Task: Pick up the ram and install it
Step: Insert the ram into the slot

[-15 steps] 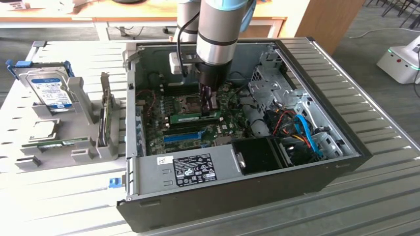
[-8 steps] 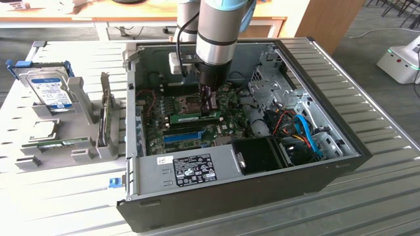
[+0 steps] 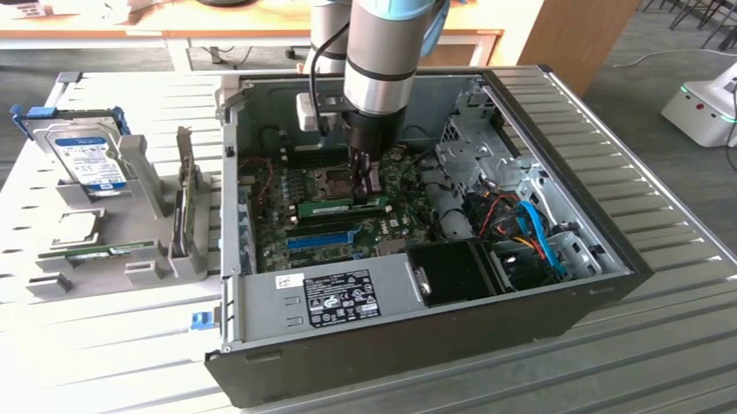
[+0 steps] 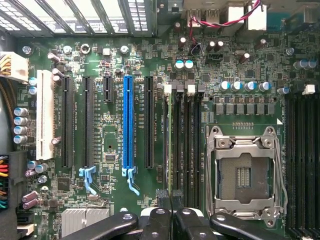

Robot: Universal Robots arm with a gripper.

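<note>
**A:** Looking for the ram (image 3: 334, 206). Spotted anywhere?

**B:** Yep. Standing on edge in a slot of the motherboard (image 3: 288, 185), inside the open PC case (image 3: 461, 345), right under the gripper (image 3: 371, 191). From the wrist, just the ram (image 4: 171, 140) seen edge-on, a thin green line running straight up to the gripper (image 4: 170, 197). CPU socket (image 4: 245, 172) close on one side, blue slot (image 4: 128, 120) a few slots off on the other.

**A:** And the gripper, gaping or clamped?

**B:** Clamped almost completely shut, pinching the ram's thin edge at one end.

**A:** Anything on the surface and the room?

**B:** Pale slatted metal table (image 3: 645, 362) under the case. Well away from the gripper, toward the exterior view's left, a grey rack (image 3: 190, 228) with a hard drive (image 3: 86, 159) and a second green stick (image 3: 102, 252). Behind the gripper, wooden desks (image 3: 230, 17). Far off to the exterior view's right, a white machine (image 3: 700, 108) with a green light, parked on grey floor (image 3: 657, 52).
</note>
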